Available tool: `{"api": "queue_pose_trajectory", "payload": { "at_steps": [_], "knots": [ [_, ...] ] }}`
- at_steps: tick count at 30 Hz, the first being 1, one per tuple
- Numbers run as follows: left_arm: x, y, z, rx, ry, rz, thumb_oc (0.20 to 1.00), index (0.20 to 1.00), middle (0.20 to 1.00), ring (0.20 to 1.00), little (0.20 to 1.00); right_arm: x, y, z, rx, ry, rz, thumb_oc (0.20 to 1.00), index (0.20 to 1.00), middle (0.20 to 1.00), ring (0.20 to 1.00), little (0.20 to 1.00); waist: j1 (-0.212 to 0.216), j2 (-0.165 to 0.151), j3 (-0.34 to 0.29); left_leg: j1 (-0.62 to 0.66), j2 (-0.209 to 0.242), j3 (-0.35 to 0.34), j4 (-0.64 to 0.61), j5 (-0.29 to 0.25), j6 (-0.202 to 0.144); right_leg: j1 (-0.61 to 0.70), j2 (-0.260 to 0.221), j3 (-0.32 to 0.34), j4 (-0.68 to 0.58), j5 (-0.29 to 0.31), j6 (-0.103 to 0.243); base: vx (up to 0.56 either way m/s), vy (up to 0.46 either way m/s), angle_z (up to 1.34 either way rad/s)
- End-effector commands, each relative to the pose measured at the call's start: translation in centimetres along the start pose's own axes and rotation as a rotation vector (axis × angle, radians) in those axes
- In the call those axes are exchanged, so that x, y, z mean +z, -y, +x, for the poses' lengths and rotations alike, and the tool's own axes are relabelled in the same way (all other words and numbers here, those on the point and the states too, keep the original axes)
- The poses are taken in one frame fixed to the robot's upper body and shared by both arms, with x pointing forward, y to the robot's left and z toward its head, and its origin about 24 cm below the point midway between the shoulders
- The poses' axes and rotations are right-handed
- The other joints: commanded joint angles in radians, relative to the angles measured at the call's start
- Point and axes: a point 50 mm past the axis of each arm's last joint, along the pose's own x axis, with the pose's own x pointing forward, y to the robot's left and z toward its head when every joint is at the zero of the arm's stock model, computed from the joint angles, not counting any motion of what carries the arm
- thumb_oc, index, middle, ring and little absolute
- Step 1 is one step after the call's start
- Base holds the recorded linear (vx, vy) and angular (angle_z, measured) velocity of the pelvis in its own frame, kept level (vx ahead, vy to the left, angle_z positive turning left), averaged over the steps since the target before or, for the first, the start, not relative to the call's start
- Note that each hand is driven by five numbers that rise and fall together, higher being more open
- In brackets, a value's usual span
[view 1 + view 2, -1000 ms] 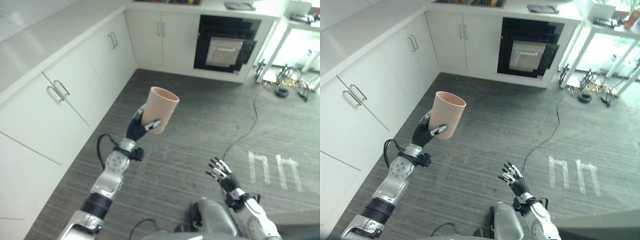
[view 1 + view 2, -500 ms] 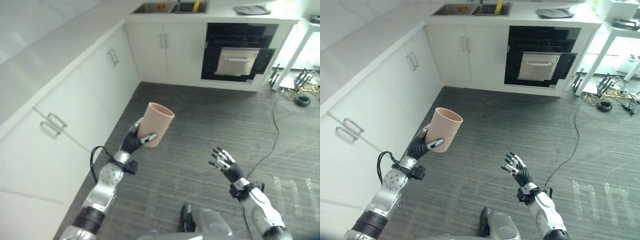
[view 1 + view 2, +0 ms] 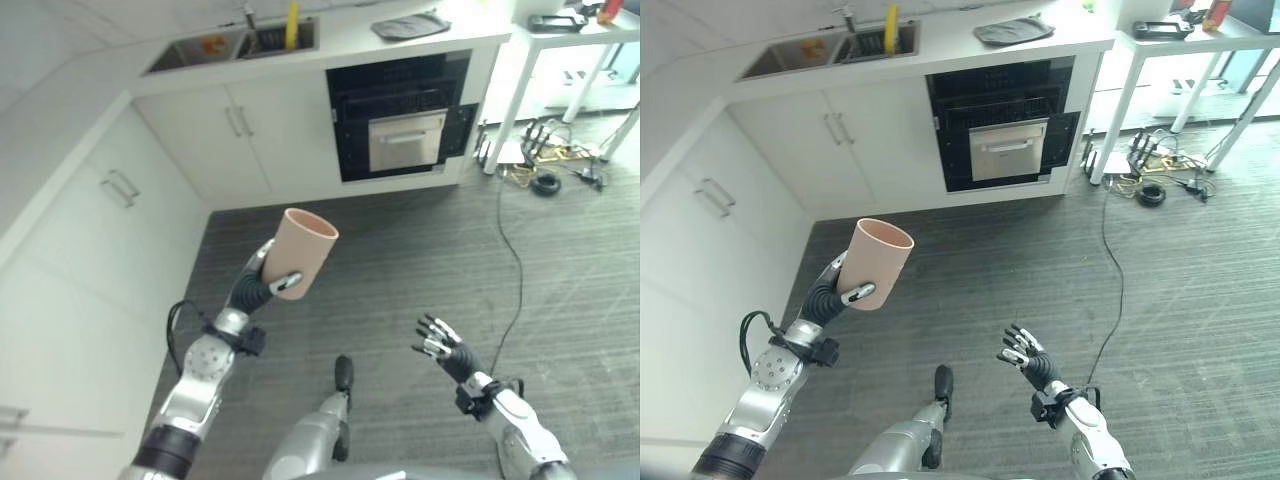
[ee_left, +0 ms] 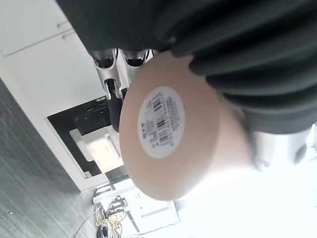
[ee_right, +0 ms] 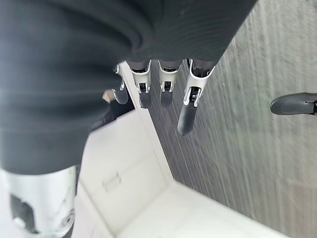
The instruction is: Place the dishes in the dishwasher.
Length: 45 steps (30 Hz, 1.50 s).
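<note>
From the left eye view, the left hand (image 3: 262, 288) is raised over the grey plank floor (image 3: 420, 260) with its fingers and thumb curled round a peach-coloured cup (image 3: 300, 250), which stands nearly upright, mouth up and leaning a little away from the robot. The right hand (image 3: 440, 345) is held out lower down on the robot's right, palm facing away, its fingers spread and holding nothing. Beyond the cup, a run of white cabinets (image 3: 240, 135) meets a black built-in appliance (image 3: 400, 115) with a pale panel in its front; on the white surface (image 3: 340, 40) above lie a sink (image 3: 235, 45) with a yellow item standing in it and a grey cloth (image 3: 410, 25). A white table (image 3: 575, 30) stands further to the right, with cables on the floor by its legs. The right eye view shows the same layout, the cup (image 3: 875, 265) clasped in front of the corner cabinets. In the left wrist view the cup's round base (image 4: 171, 124), bearing a white barcode sticker (image 4: 161, 121), sits against the dark ribbed cover, with fingers (image 4: 114, 87) wrapping its side. In the right wrist view the right hand's fingers (image 5: 188, 106) hang straight and apart above the floor, with white cabinet fronts (image 5: 129, 168) beyond.
</note>
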Motion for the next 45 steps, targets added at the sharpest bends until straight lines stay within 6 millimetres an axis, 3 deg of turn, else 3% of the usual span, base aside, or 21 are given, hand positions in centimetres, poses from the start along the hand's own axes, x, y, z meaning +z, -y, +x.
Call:
{"api": "queue_pose_trajectory", "payload": {
  "at_steps": [1,4,5,7,8,10,11,12,13,14,15,16,17,23,25,27,30,33,37,40,45],
  "knots": [
    [3.5,-1.8,1.3,0.053,0.201,0.022,0.2,0.2,0.2,0.2,0.2,3.7,-0.8,1.6,0.069,0.133,-0.059,1.0,1.0,1.0,1.0,1.0,0.029,0.03,0.0,0.067,0.078,-0.022,0.059,-0.025,-0.213,-0.169,-0.06,-0.051,-0.057,0.127,0.0,0.34,0.198,-0.74],
    [3.6,-1.9,1.2,0.047,0.203,0.027,0.2,0.2,0.2,0.2,0.2,3.8,-1.0,1.7,0.073,0.136,-0.047,1.0,1.0,1.0,1.0,1.0,0.032,0.029,-0.012,0.094,0.057,-0.035,0.074,-0.063,-0.18,-0.184,-0.069,-0.058,0.007,0.134,0.009,0.28,0.199,-0.95],
    [3.7,-2.0,1.3,0.041,0.201,0.032,0.2,0.2,0.2,0.2,0.2,3.6,-1.4,1.7,0.077,0.131,-0.043,1.0,1.0,1.0,1.0,1.0,0.027,0.023,-0.019,0.134,0.03,-0.046,0.06,-0.088,-0.144,-0.219,-0.084,-0.057,0.111,0.201,0.04,0.3,0.279,0.06],
    [3.8,-1.9,1.5,0.031,0.204,0.041,0.2,0.2,0.2,0.2,0.2,3.5,-1.8,1.8,0.077,0.139,-0.033,1.0,1.0,1.0,1.0,1.0,0.028,0.019,-0.022,0.155,0.013,-0.048,0.051,-0.105,-0.119,-0.258,-0.097,-0.059,0.222,0.268,0.073,0.23,0.236,0.29],
    [3.8,-1.6,1.5,0.024,0.207,0.054,0.2,0.2,0.2,0.2,0.2,3.4,-2.2,1.9,0.083,0.15,-0.025,1.0,1.0,1.0,1.0,1.0,0.025,0.024,-0.015,0.175,0.0,-0.062,0.053,-0.128,-0.094,-0.33,-0.088,-0.045,0.395,0.345,0.106,0.21,0.18,0.21],
    [3.9,-1.6,1.6,0.036,0.197,0.051,0.2,0.2,0.2,0.2,0.2,3.0,-2.7,1.9,0.099,0.136,-0.03,1.0,1.0,1.0,1.0,1.0,0.021,0.032,-0.006,0.209,0.0,-0.069,0.051,-0.144,-0.08,-0.41,-0.087,-0.074,0.539,0.375,0.124,0.21,0.131,0.02],
    [3.9,-1.5,1.6,0.044,0.196,0.047,0.2,0.2,0.2,0.2,0.2,2.8,-2.8,1.9,0.108,0.13,-0.036,1.0,1.0,1.0,1.0,1.0,0.018,0.04,0.0,0.232,0.004,-0.072,0.042,-0.147,-0.079,-0.443,-0.106,-0.107,0.536,0.35,0.112,0.24,0.053,-0.14],
    [4.0,-1.5,1.6,0.052,0.202,0.048,0.2,0.2,0.2,0.2,0.2,3.0,-2.7,1.9,0.117,0.13,-0.049,1.0,1.0,1.0,1.0,1.0,0.007,0.055,0.015,0.276,0.016,-0.079,0.025,-0.154,-0.083,-0.494,-0.125,-0.151,0.445,0.287,0.083,0.25,-0.036,-0.39],
    [4.1,-1.5,1.6,0.05,0.208,0.053,0.2,0.2,0.2,0.2,0.2,3.1,-2.5,1.7,0.115,0.138,-0.052,1.0,1.0,1.0,1.0,1.0,-0.008,0.055,0.026,0.298,0.018,-0.095,0.019,-0.164,-0.087,-0.506,-0.129,-0.146,0.321,0.265,0.066,0.31,-0.153,-0.59],
    [4.2,-1.5,1.7,0.049,0.214,0.058,0.2,0.2,0.2,0.2,0.2,3.3,-2.2,1.5,0.11,0.147,-0.05,1.0,1.0,1.0,1.0,1.0,-0.024,0.048,0.033,0.321,0.018,-0.11,0.018,-0.182,-0.093,-0.526,-0.155,-0.137,0.149,0.294,0.071,0.22,-0.164,-0.43],
    [4.2,-1.5,1.8,0.05,0.215,0.06,0.2,0.2,0.2,0.2,0.2,3.4,-2.1,1.4,0.11,0.147,-0.049,1.0,1.0,1.0,1.0,1.0,-0.028,0.048,0.035,0.328,0.02,-0.113,0.017,-0.187,-0.094,-0.526,-0.159,-0.137,0.12,0.306,0.075,0.25,-0.22,-0.09],
    [4.1,-1.6,1.8,0.061,0.218,0.066,0.2,0.2,0.2,0.2,0.2,3.6,-1.9,1.4,0.116,0.152,-0.048,1.0,1.0,1.0,1.0,1.0,-0.044,0.042,0.045,0.359,0.027,-0.12,0.011,-0.213,-0.1,-0.552,-0.185,-0.104,0.031,0.378,0.101,0.24,-0.219,0.16],
    [4.0,-1.7,1.8,0.068,0.22,0.067,0.2,0.2,0.2,0.2,0.2,3.7,-1.8,1.4,0.126,0.153,-0.051,1.0,1.0,1.0,1.0,1.0,-0.053,0.042,0.051,0.376,0.04,-0.122,0.003,-0.225,-0.106,-0.568,-0.195,-0.073,0.004,0.407,0.114,0.33,-0.411,0.31],
    [3.5,-1.6,1.3,0.106,0.197,0.053,0.2,0.2,0.2,0.2,0.2,4.3,-2.7,2.2,0.185,0.124,-0.07,1.0,1.0,1.0,1.0,1.0,-0.022,0.029,0.023,0.35,0.113,-0.065,0.049,-0.223,-0.16,-0.454,-0.184,-0.136,-0.019,0.3,0.085,0.23,-0.392,0.38],
    [3.7,-1.4,0.9,0.114,0.198,0.045,0.2,0.2,0.2,0.2,0.2,4.8,-2.7,2.2,0.189,0.123,-0.103,1.0,1.0,1.0,1.0,1.0,-0.013,0.014,0.017,0.323,0.139,-0.039,0.129,-0.236,-0.182,-0.413,-0.164,-0.165,-0.013,0.251,0.046,0.28,-0.474,-0.11],
    [4.0,-1.2,1.0,0.108,0.218,0.03,0.2,0.2,0.2,0.2,0.2,5.1,-2.1,2.0,0.176,0.131,-0.109,1.0,1.0,1.0,1.0,1.0,-0.009,0.003,0.027,0.251,0.147,-0.03,0.295,-0.198,-0.193,-0.383,-0.148,-0.17,-0.009,0.226,0.011,0.18,-0.324,0.05],
    [4.3,-1.1,1.4,0.082,0.233,0.013,0.2,0.2,0.2,0.2,0.2,4.7,-1.5,1.7,0.146,0.124,-0.108,1.0,1.0,1.0,1.0,1.0,-0.013,0.001,0.033,0.194,0.161,0.007,0.389,-0.166,-0.206,-0.364,-0.141,-0.186,-0.011,0.215,-0.009,0.16,-0.149,0.02],
    [4.3,-0.8,1.9,0.051,0.238,0.002,0.2,0.2,0.2,0.2,0.2,3.8,-1.0,1.3,0.109,0.124,-0.091,1.0,1.0,1.0,1.0,1.0,-0.022,0.021,0.034,0.191,0.194,0.076,0.095,-0.093,-0.242,-0.308,-0.132,-0.228,-0.042,0.196,0.005,0.26,0.095,0.6],
    [4.3,-0.5,2.5,0.035,0.238,-0.019,0.2,0.2,0.2,0.2,0.2,3.1,-0.4,0.7,0.073,0.117,-0.077,1.0,1.0,1.0,1.0,1.0,-0.02,0.025,0.028,0.161,0.249,0.136,-0.018,-0.002,-0.286,-0.231,-0.146,-0.278,-0.095,0.17,0.019,0.25,0.22,0.31],
    [4.2,-0.7,2.4,0.034,0.23,-0.03,0.2,0.2,0.2,0.2,0.2,2.7,-0.2,0.5,0.064,0.105,-0.084,1.0,1.0,1.0,1.0,1.0,-0.015,0.028,0.019,0.176,0.258,0.155,-0.018,-0.008,-0.268,-0.229,-0.167,-0.301,-0.081,0.17,0.026,0.2,0.356,-0.11],
    [4.0,-0.4,2.8,0.013,0.21,0.003,0.2,0.2,0.2,0.2,0.2,2.3,-0.3,0.4,0.037,0.112,-0.027,1.0,1.0,1.0,1.0,1.0,-0.01,0.027,-0.002,0.235,0.19,0.135,-0.018,-0.07,-0.221,-0.239,-0.209,-0.306,-0.02,0.17,0.057,0.25,0.382,-0.03]
  ]
}}
